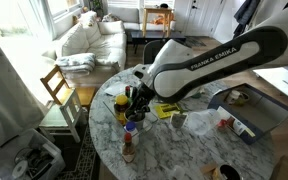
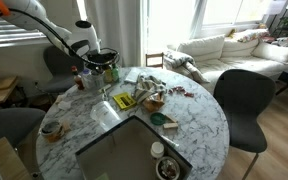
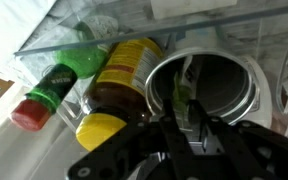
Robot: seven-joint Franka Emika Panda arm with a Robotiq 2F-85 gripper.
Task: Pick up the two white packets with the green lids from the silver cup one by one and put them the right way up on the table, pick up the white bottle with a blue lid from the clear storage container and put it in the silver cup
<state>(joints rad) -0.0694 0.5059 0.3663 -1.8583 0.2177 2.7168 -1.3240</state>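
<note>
- Arm (image 1: 216, 58) casing reads "FRANKA EMIKA".
- Pincer (image 3: 191, 130) reaches into the silver cup (image 3: 252, 100), fingers closing on a white packet (image 3: 182, 92).
- Yellow bottle (image 3: 129, 72) beside the cup: label print illegible.

Smooth, gleaming metal is being shown by the silver cup (image 3: 224, 95), a glossy marble-veined surface by the bench (image 2: 199, 125), a matt black finish by the claw (image 3: 189, 115).
</note>
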